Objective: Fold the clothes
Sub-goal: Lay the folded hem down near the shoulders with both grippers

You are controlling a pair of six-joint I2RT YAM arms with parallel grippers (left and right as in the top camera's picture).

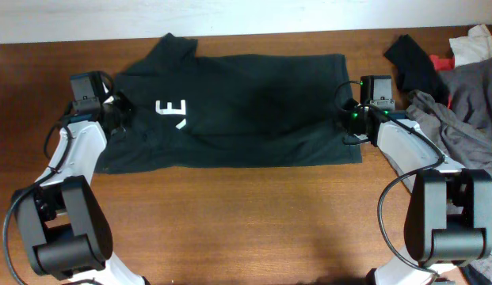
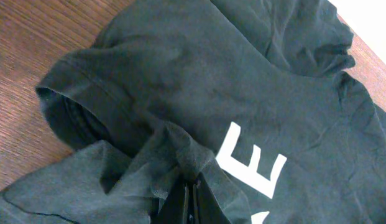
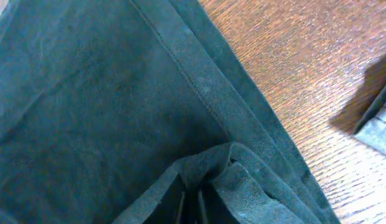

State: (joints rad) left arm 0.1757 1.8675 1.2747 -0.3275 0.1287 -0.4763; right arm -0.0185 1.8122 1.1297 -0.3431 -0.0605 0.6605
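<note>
The left gripper (image 2: 193, 190) pinches the clothes (image 2: 180, 74) (white "E" logo (image 2: 252, 165)); right gripper (image 3: 191, 199) narrow under bunched fabric, grip unclear

You are looking at soft, even light falling from above across the desk (image 1: 253, 214); the arms are casting only faint, diffuse shadows on it. The clothes (image 1: 253, 103) are swallowing the light, so their folds are reading almost flat black overhead, while the white logo (image 1: 171, 111) is glowing crisply. The pale strip (image 1: 230, 16) beyond the desk's far edge is blowing out. Up close, wood grain is showing sharp with a mild sheen, but the left claw (image 2: 191, 193) and right claw (image 3: 191, 199) are blurring into dark shapes.
</note>
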